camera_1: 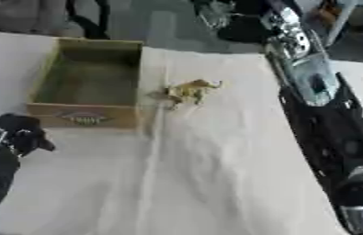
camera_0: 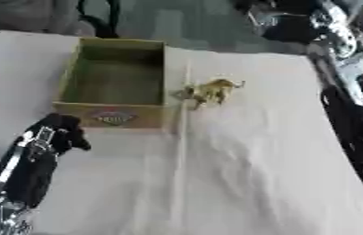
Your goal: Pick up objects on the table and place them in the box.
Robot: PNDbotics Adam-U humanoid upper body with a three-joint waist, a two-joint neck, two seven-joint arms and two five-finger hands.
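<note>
An open cardboard box (camera_0: 112,117) stands at the far left of the table, and nothing shows inside it. Just right of the box's right wall, a small golden toy animal (camera_0: 213,91) stands on the white cloth. My left hand (camera_0: 59,131) is low at the left, close to the box's front left corner, its fingers curled with nothing in them. My right arm runs up the right edge, and my right hand (camera_1: 234,24) hangs past the table's far edge, well beyond the toy and blurred.
A white cloth (camera_0: 248,165) covers the table. A long raised fold (camera_0: 180,151) runs from the box's right side toward the near edge. Dark shapes lie beyond the far edge.
</note>
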